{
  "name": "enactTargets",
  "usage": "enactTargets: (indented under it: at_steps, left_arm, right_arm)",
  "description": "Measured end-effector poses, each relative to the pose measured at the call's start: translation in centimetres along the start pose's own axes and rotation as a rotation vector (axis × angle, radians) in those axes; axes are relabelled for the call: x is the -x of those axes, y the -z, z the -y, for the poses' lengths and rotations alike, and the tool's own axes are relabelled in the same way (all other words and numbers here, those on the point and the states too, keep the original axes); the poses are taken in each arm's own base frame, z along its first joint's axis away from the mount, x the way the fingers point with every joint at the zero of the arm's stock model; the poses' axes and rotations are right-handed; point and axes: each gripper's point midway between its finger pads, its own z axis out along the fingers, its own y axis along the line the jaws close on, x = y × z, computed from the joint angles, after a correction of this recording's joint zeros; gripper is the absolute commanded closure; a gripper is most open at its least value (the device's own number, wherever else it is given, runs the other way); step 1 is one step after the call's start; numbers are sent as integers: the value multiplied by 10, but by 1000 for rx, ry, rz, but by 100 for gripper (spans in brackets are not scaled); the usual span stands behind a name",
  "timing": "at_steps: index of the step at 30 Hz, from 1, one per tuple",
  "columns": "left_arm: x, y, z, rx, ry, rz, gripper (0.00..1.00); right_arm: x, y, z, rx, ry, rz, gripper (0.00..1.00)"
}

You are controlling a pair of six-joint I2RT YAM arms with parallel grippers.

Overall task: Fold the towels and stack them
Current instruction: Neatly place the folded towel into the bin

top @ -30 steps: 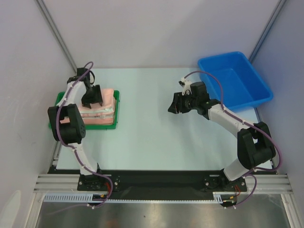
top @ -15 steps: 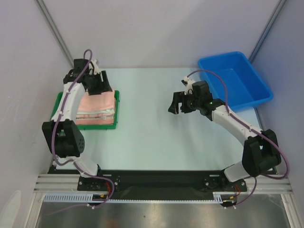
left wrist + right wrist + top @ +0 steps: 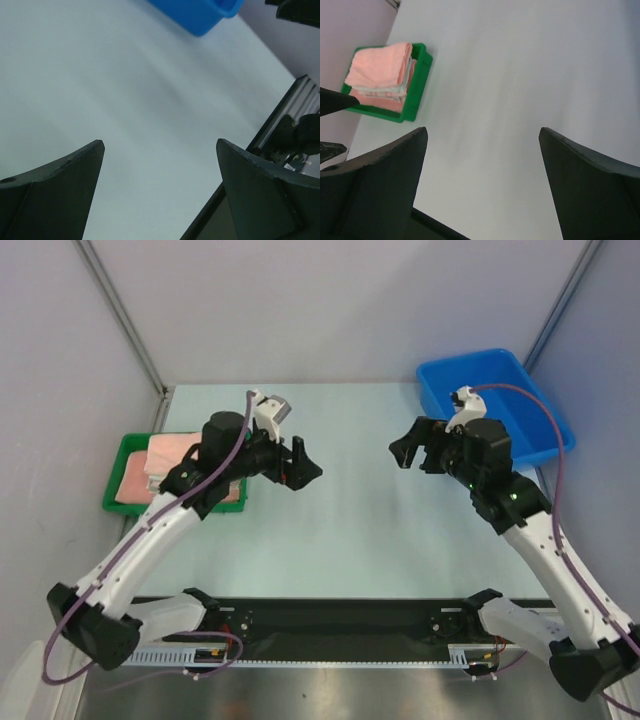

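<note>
A stack of folded towels (image 3: pixel 160 452), salmon-pink on top with paler layers showing at the edge, lies in the green tray (image 3: pixel 112 502) at the left. The right wrist view shows the same towels (image 3: pixel 380 70) in the tray (image 3: pixel 419 82). My left gripper (image 3: pixel 300 462) hangs over the table's middle, right of the tray, open and empty (image 3: pixel 160 142). My right gripper (image 3: pixel 405 450) faces it from the right, also open and empty (image 3: pixel 483 130). The left arm covers part of the stack in the top view.
A blue bin (image 3: pixel 530 400) stands at the back right, behind my right arm; its corner (image 3: pixel 200 12) shows in the left wrist view. Grey walls close in the table on three sides. The black base rail (image 3: pixel 330 615) runs along the near edge.
My left gripper has left the towel stack and swung right over the table's middle. The right arm has risen and drawn back toward the bin. Both jaws have opened wider.
</note>
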Motion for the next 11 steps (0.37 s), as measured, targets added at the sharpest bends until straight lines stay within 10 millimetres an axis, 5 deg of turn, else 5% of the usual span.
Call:
enactTargets:
  at_steps: [5,11]
  left_arm:
    - [28,17,21,-67,-15,154,0]
    - [23,14,25,-87,-5,153,0]
  right_arm:
    - [21,35,-2,1,-8,121,0]
    - [23,40,4,-26,-10,147,0]
